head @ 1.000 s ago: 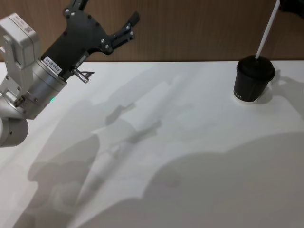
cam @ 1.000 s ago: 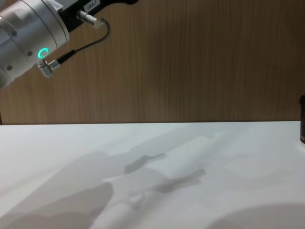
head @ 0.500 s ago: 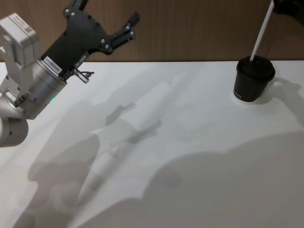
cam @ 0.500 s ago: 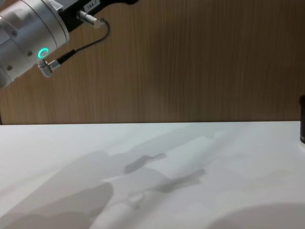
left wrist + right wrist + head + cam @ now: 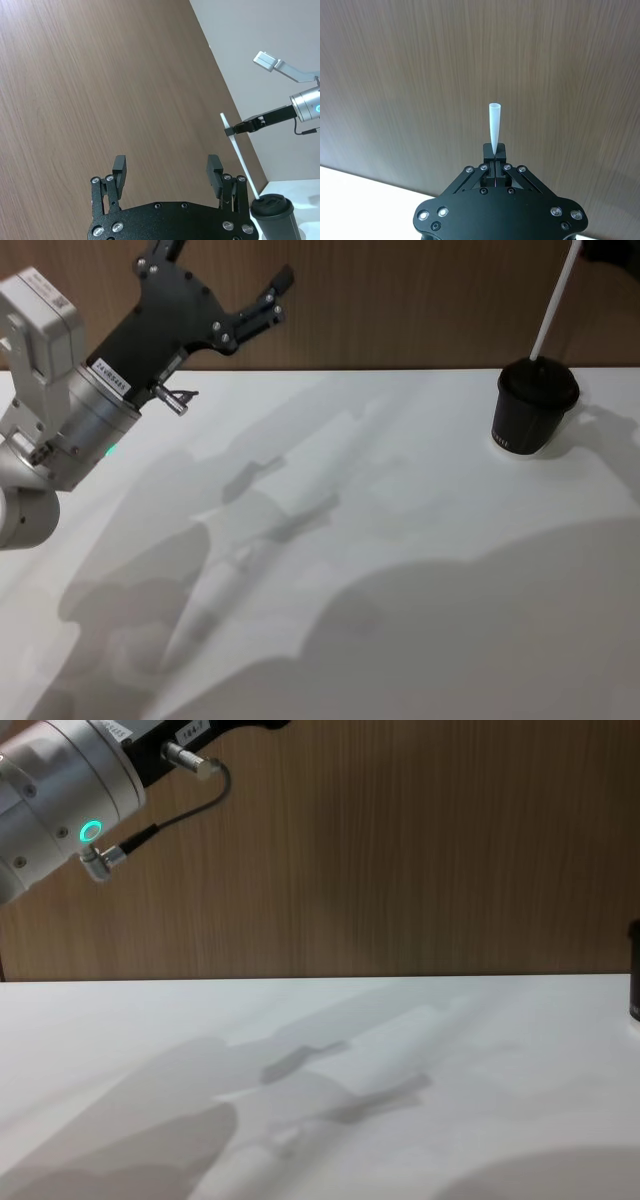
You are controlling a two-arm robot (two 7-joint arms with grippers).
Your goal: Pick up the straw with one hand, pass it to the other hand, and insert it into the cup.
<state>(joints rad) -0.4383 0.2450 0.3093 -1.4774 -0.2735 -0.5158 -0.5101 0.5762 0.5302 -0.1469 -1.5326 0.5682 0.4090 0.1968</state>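
The white straw (image 5: 556,302) slants down from the top right, its lower end meeting the lid of the black cup (image 5: 531,410). How deep it goes I cannot tell. My right gripper (image 5: 590,248) is shut on the straw's upper end. The right wrist view shows the straw (image 5: 494,127) pinched in the right gripper (image 5: 494,150). My left gripper (image 5: 225,265) hangs open and empty at the far left, high above the table. Its wrist view shows the left gripper (image 5: 167,172) with the straw (image 5: 240,155) and cup (image 5: 272,217) far off.
The white table (image 5: 380,570) carries only arm shadows in front of me. A wooden wall (image 5: 400,850) runs behind it. The left arm's silver wrist (image 5: 60,790), with its green ring and black cable, hangs at the upper left of the chest view.
The straw's upper end swayed slightly left and then back right over the cup. The left arm has not moved.
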